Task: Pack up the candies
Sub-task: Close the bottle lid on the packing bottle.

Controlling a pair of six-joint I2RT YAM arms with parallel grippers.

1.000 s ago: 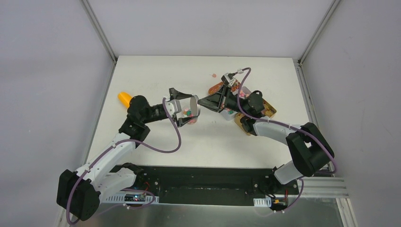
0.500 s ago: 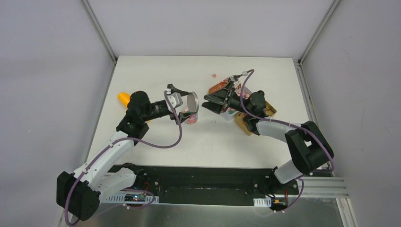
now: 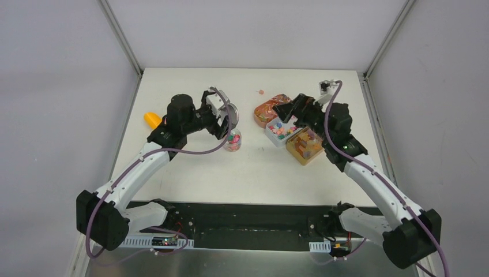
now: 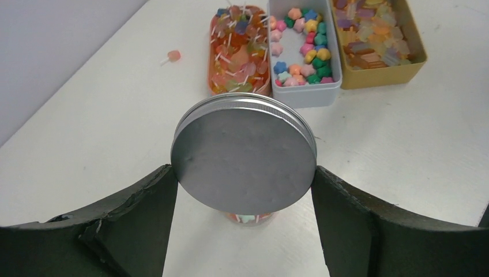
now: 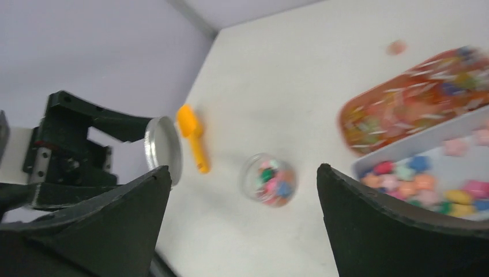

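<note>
- Since a second ago, my right gripper point(image 3: 291, 108) has drawn back from mid-desk point(image 3: 190, 86) to above the trays point(image 4: 305, 95). Its jaws stand wide apart and empty.
- My left gripper point(image 3: 222, 113) clamps the silver lid point(image 4: 244, 154) by its rim, just above the jar point(image 3: 233, 140).
- Candies point(image 4: 303, 46) fill the three trays side by side, and more sit in the jar.

jar point(image 3: 233, 140) mouth uncovered, left gripper point(image 4: 242, 176) and lid point(image 4: 245, 147) nearby, table point(image 3: 259, 167) bare toward trays point(image 4: 305, 96)
</note>
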